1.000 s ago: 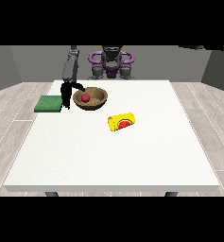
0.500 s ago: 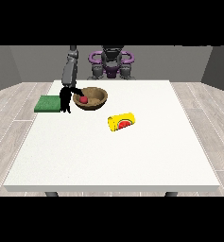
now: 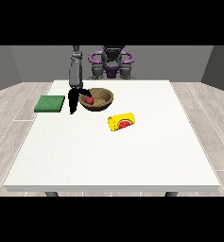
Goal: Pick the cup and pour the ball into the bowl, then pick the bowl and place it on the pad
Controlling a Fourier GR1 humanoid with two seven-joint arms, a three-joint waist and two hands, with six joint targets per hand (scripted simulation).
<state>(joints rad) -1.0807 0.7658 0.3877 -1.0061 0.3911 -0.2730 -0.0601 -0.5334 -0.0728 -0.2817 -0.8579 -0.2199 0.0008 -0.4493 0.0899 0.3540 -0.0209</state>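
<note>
In the front view, the robot [image 3: 111, 61] stood at the top centre of the frame behind the white table [image 3: 113, 156], which filled most of the picture. One arm [image 3: 75, 71] reached down from the upper left of centre, ending in the hand at the view's left [image 3: 74, 100], a black shape hanging at the left rim of the bowl [image 3: 97, 99]. Part of the hand lay across the rim toward the inside of the bowl and the rest hung down outside it toward the table; whether the fingers were curled round the rim or only resting against it could not be told. The other hand did not show anywhere in the frame.

The brown bowl sat upright on the table, left of centre in the upper part of the frame, with the red ball [image 3: 89, 100] inside it near the left wall, just beside the hand. The green pad [image 3: 50, 103] lay flat near the table's left edge, to the left of the hand and apart from the bowl. The yellow cup [image 3: 121, 121] lay on its side below and to the right of the bowl, near the centre of the frame, its red-marked end facing right and its opening facing left, apart from both bowl and hand.
</note>
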